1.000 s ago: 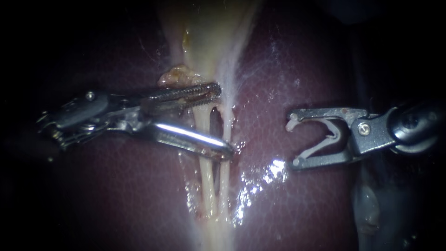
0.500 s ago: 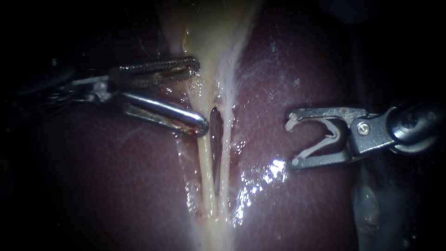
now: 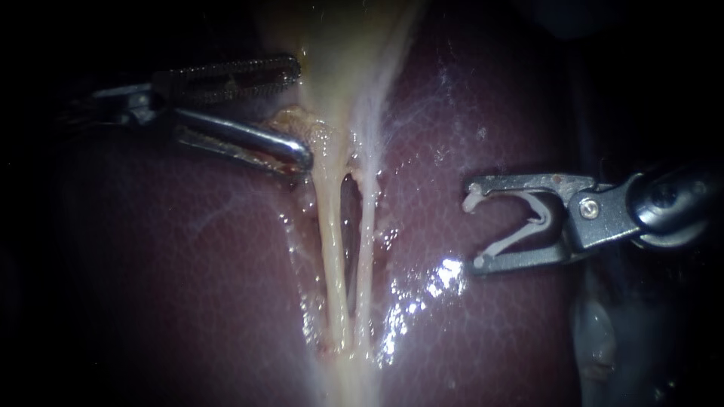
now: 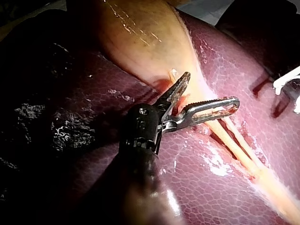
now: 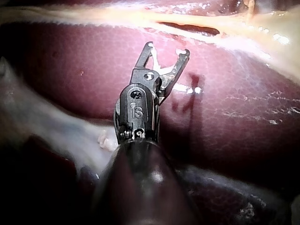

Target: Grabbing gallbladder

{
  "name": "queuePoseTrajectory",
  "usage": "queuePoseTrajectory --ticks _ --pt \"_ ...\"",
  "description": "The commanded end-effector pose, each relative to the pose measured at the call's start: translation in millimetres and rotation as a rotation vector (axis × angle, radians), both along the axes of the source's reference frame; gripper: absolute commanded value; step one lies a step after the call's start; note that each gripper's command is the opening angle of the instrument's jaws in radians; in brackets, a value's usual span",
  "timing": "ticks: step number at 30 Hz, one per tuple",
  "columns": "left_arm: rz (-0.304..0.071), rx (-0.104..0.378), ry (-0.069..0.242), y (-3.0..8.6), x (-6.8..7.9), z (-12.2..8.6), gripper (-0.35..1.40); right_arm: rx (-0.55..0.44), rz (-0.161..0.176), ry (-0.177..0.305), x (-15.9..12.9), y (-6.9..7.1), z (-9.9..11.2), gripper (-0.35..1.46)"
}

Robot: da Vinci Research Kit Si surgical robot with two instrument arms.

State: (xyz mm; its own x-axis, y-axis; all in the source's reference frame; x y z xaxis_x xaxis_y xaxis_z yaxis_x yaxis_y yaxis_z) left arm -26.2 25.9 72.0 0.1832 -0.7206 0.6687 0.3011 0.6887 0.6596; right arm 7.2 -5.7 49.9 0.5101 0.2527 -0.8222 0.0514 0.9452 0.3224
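Here, noting the left instrument (image 3: 302,113) lying over the liver (image 3: 188,264), jaws spread and gripping nothing, tips against the left flank of the gallbladder (image 3: 339,53). Finding the gallbladder, pale yellow, sitting at the liver's upper edge, narrowing into two pale tubes (image 3: 332,249) running down the middle. Seeing the right instrument (image 3: 473,226) hovering well apart toward the liver's right edge, jaws standing wide, pinching a white clip (image 3: 541,218) from both sides.
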Motion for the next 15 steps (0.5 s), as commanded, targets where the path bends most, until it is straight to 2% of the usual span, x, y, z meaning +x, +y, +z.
queuePoseTrajectory --ticks 1,6,12,15 --pt "-0.001 -0.001 0.001 0.0 0.0 0.3 0.94 0.000 -0.001 0.000 0.0 0.0 0.0 0.50" --pt "-0.001 -0.010 0.003 -0.5 -0.1 1.7 0.93 0.000 -0.001 0.000 0.0 0.0 0.0 0.50" --pt "0.002 -0.031 0.012 -1.4 -0.2 4.6 0.86 0.000 -0.001 0.000 0.0 0.0 0.0 0.50" --pt "0.010 -0.016 0.019 -1.7 -0.1 5.8 0.83 0.000 -0.001 0.000 0.0 0.0 0.0 0.50"
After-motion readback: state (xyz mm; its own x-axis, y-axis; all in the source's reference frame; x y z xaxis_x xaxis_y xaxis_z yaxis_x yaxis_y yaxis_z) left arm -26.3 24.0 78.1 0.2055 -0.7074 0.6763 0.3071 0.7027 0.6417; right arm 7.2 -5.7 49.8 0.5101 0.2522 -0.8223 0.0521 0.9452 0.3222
